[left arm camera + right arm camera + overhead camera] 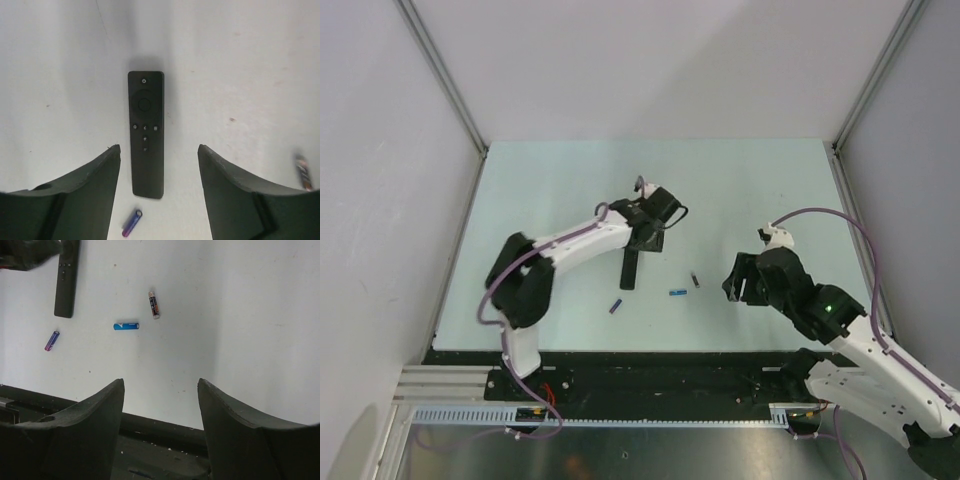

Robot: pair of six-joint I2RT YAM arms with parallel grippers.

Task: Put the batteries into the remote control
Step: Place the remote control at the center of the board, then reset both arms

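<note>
Purple battery (132, 223) beside remote control (145, 135)

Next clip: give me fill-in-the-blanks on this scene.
The slim black rectangular remote control lies with its ___ side up.
___ small cylindrical batteries lie loose on the pale table.
The left pincer and right pincer are both ___, holding nothing.
Missing words: button; three; open.

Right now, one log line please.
remote control: flat, buttons up | purple battery, blue battery, dark battery: loose | left gripper: open over it | right gripper: open, empty
</note>
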